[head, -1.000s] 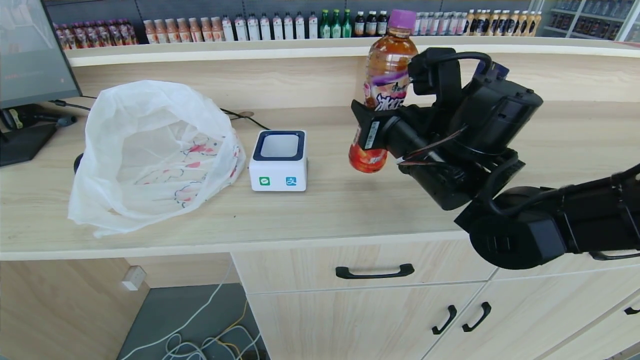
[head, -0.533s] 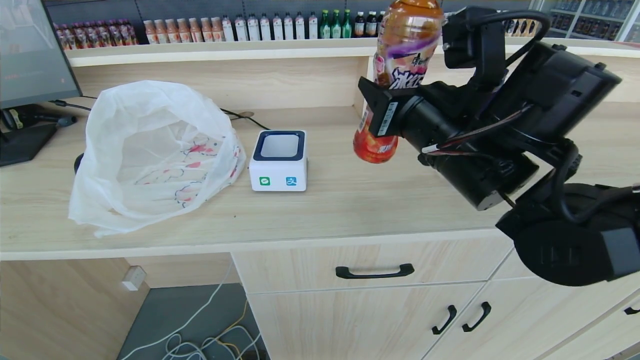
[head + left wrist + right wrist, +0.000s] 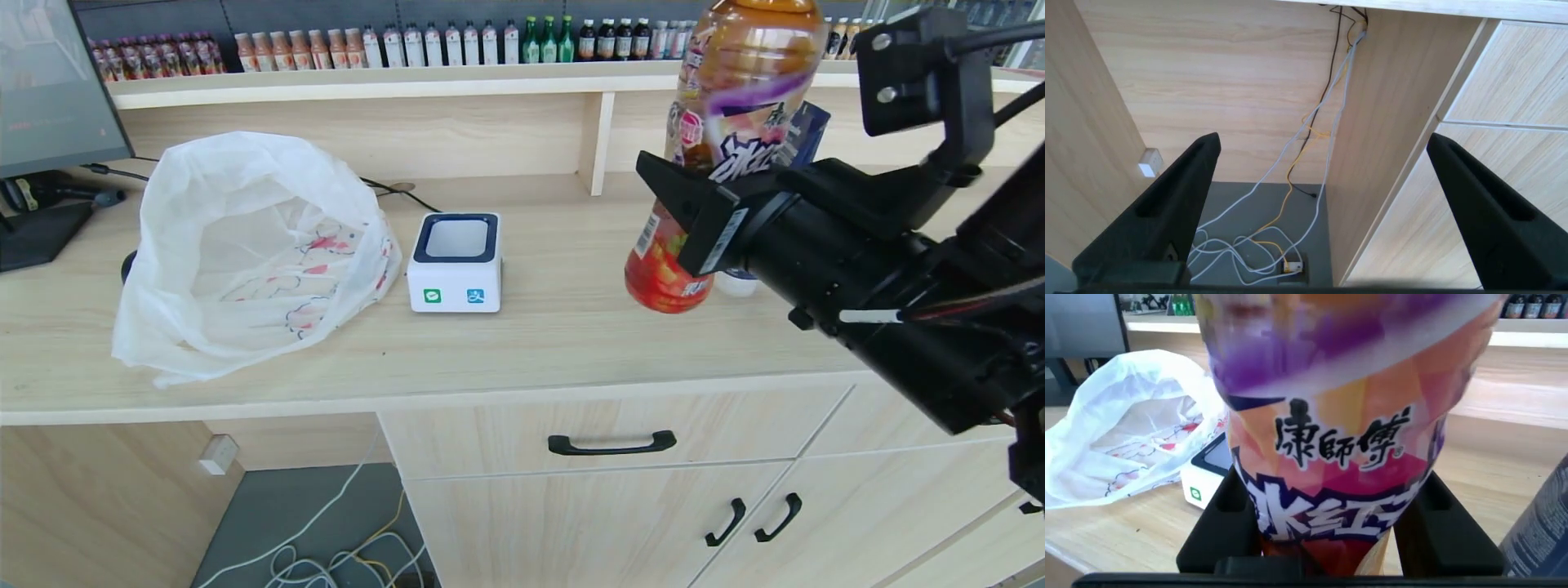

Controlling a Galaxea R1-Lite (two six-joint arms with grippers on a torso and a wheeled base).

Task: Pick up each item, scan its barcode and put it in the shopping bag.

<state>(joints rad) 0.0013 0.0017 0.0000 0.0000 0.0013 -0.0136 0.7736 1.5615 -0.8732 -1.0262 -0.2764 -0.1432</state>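
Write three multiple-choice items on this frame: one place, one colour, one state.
1. Where is the scanner?
A. In the bag
B. On the counter, beside the bag
C. On the back shelf

2. What colour is the scanner's top rim?
A. Red
B. Yellow
C. Dark blue

3. What state is the right gripper in?
A. Shut on the bottle
B. Open, empty
C. Shut on the bag

Answers:
1 B: it stands on the wood just right of the bag.
2 C: a dark blue frame rings its pale window.
3 A: it clamps the bottle, which hangs clear of the counter.
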